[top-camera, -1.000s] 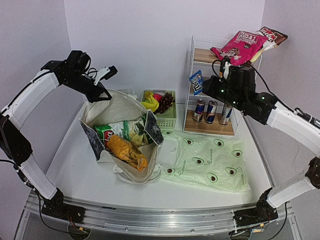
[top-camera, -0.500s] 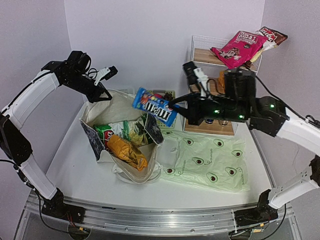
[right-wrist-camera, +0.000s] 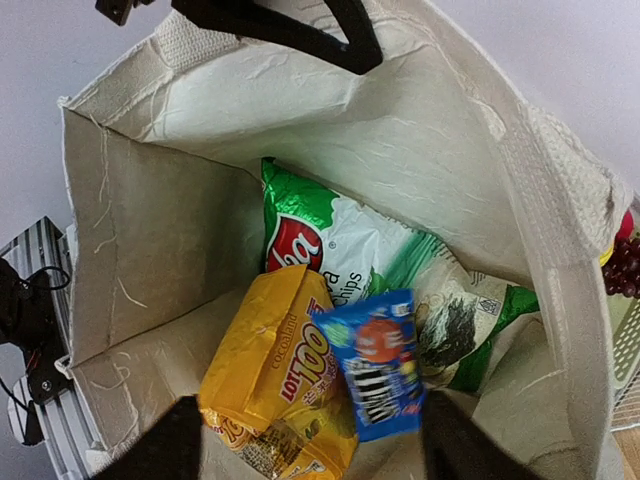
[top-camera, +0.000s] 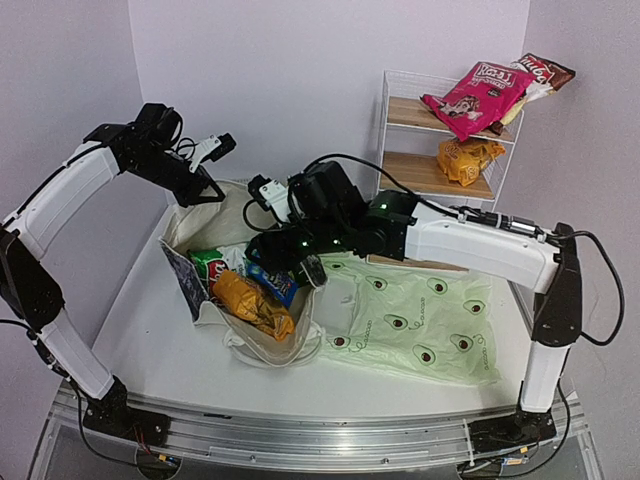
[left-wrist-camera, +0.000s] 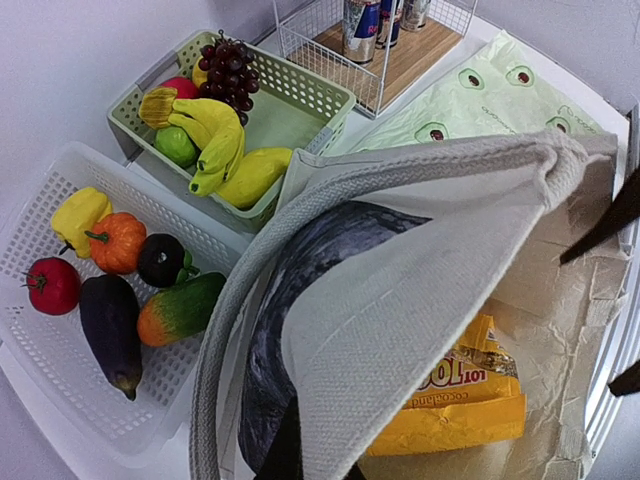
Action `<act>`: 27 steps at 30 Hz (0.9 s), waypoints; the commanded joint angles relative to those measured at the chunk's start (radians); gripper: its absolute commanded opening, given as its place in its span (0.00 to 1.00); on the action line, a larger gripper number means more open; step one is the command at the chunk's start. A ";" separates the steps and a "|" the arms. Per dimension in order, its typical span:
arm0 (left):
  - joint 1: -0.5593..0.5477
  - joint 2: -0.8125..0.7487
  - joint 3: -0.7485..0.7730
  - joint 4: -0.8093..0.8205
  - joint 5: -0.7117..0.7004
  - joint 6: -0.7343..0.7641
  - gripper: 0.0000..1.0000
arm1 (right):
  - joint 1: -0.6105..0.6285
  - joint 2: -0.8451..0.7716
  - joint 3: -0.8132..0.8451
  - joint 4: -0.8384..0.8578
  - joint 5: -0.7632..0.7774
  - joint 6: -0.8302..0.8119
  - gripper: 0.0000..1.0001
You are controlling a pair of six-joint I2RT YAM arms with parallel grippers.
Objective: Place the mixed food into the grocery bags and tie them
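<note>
On the table (top-camera: 140, 320), the canvas tote (top-camera: 240, 215) is held open, with snack packets inside.
The cream tote stands slack at the left, its rim pinched up by the left pincer (top-camera: 203, 188), jaws together on the cloth. The avocado-print plastic bag (top-camera: 425, 325) lies flat and unfilled just beside it. The right pincer (right-wrist-camera: 315, 445) hangs over the tote's mouth with jaws apart, gripping nothing. Below it lie a green-white chip packet (right-wrist-camera: 340, 240), an orange packet (right-wrist-camera: 270, 375) and, on top, a small blue candy packet (right-wrist-camera: 382, 368). These look light, crinkly and slippery — best taken by a sealed edge. The bananas (left-wrist-camera: 225, 150) and grapes (left-wrist-camera: 228, 72), in the green basket (left-wrist-camera: 310, 95), are soft and likely to bruise; the stalk end seems the safest hold.
</note>
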 commanded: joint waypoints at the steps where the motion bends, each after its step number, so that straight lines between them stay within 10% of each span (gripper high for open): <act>1: 0.003 -0.042 -0.003 0.043 0.017 0.009 0.00 | 0.001 -0.088 0.032 -0.053 0.114 -0.013 0.85; 13: 0.004 -0.055 -0.035 0.049 0.057 0.023 0.00 | -0.257 -0.529 -0.552 0.050 0.243 0.106 0.82; 20: 0.004 -0.067 -0.100 0.103 0.127 0.005 0.00 | -0.379 -0.650 -1.034 0.601 0.352 -0.065 0.86; 27: 0.004 -0.097 -0.226 0.247 0.132 -0.045 0.00 | -0.567 -0.437 -1.220 1.092 0.341 -0.096 0.88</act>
